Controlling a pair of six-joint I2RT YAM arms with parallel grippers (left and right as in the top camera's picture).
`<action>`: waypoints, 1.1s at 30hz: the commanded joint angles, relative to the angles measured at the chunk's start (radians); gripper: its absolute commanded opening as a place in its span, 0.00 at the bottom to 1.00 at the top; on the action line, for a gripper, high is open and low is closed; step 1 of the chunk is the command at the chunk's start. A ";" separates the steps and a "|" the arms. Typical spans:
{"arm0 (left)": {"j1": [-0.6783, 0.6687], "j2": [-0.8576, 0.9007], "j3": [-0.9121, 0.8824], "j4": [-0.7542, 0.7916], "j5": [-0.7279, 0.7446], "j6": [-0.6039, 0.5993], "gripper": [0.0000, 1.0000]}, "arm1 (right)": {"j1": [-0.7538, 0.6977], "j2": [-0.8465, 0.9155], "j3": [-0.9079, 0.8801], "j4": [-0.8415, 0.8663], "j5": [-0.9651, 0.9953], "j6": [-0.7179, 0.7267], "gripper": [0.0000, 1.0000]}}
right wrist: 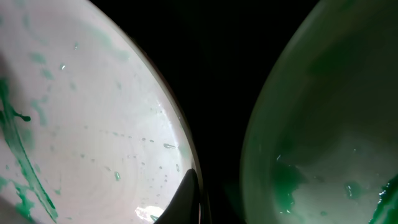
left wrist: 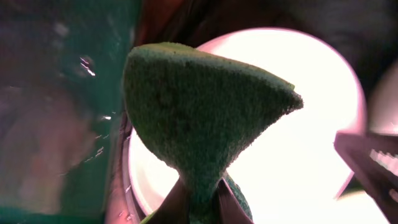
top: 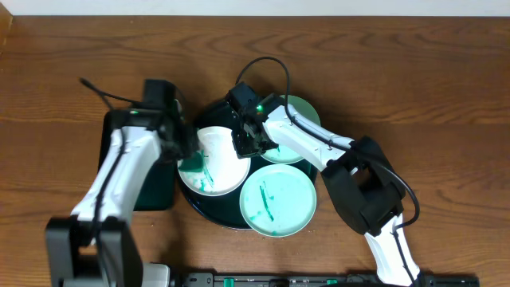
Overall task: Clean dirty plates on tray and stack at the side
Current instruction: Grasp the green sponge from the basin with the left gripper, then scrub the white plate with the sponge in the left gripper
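The round dark tray (top: 209,214) holds three plates. The white plate (top: 223,163) with teal smears lies at its left; it also shows in the left wrist view (left wrist: 311,124) and the right wrist view (right wrist: 93,124). One mint plate (top: 277,199) with streaks lies in front. Another mint plate (top: 303,112), (right wrist: 329,124) lies at the back right, partly under the right arm. My left gripper (top: 189,149), (left wrist: 202,202) is shut on a green sponge (left wrist: 199,106) over the white plate's left edge. My right gripper (top: 249,143), (right wrist: 186,202) grips the white plate's right rim; its lower finger is hidden.
A black rectangular tray (top: 159,195) sits left of the round tray, mostly under my left arm. Bare wooden table (top: 414,80) surrounds both trays.
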 commanded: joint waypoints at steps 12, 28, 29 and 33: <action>-0.103 0.216 -0.031 0.083 0.271 0.070 0.07 | -0.002 0.029 -0.006 0.008 -0.002 -0.018 0.01; -0.084 0.216 -0.010 0.009 -0.197 -0.109 0.07 | -0.002 0.029 -0.006 0.007 -0.002 -0.018 0.01; -0.084 0.216 -0.004 -0.010 -0.253 -0.139 0.07 | -0.002 0.029 -0.006 0.007 -0.002 -0.018 0.01; -0.085 0.216 0.002 -0.010 -0.316 -0.176 0.07 | -0.002 0.029 -0.006 0.006 -0.002 -0.018 0.01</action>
